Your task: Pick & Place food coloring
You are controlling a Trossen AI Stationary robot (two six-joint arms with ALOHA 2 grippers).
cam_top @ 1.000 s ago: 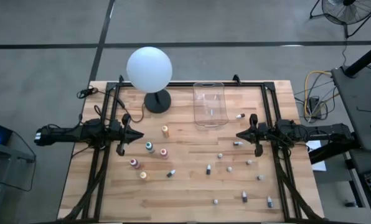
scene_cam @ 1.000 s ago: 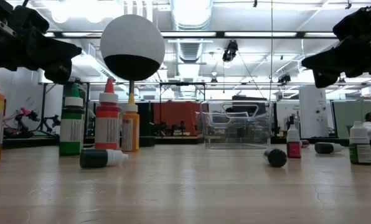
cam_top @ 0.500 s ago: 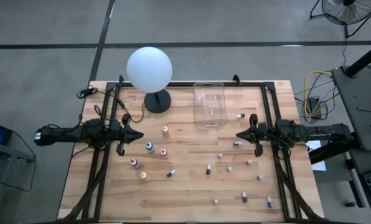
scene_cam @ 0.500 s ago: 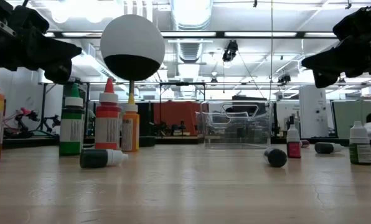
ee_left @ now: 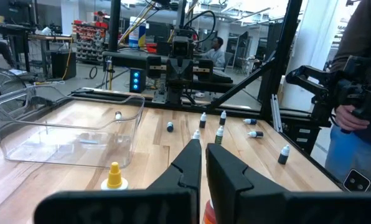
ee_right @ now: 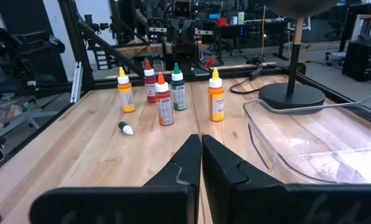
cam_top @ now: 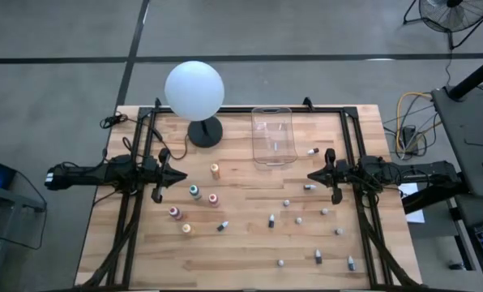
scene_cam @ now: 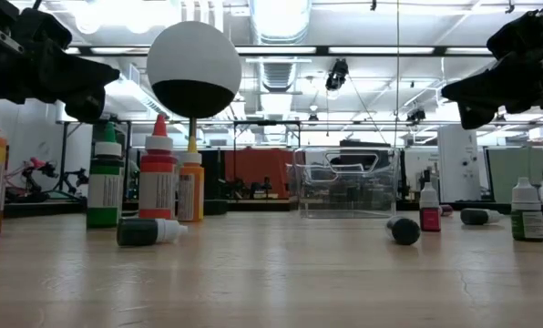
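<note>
The food coloring is a scatter of tiny dropper bottles on the wooden table. Larger ones stand left of centre: orange (cam_top: 215,170), teal (cam_top: 194,192), pink (cam_top: 213,199), red (cam_top: 175,212) and yellow (cam_top: 186,228). Several small dark-and-white ones (cam_top: 271,220) are spread over the right half, some upright, some lying on their sides. My left gripper (cam_top: 183,174) hangs level above the table's left side, shut and holding nothing (ee_left: 203,148). My right gripper (cam_top: 310,175) mirrors it on the right, shut and holding nothing (ee_right: 200,140). Both point toward the table's middle.
A clear plastic bin (cam_top: 273,134) stands at the far middle of the table. A white globe lamp (cam_top: 194,89) stands on its dark base left of the bin. Black frame rails (cam_top: 136,203) run along both sides. A person (ee_left: 360,93) stands beyond the table's right end.
</note>
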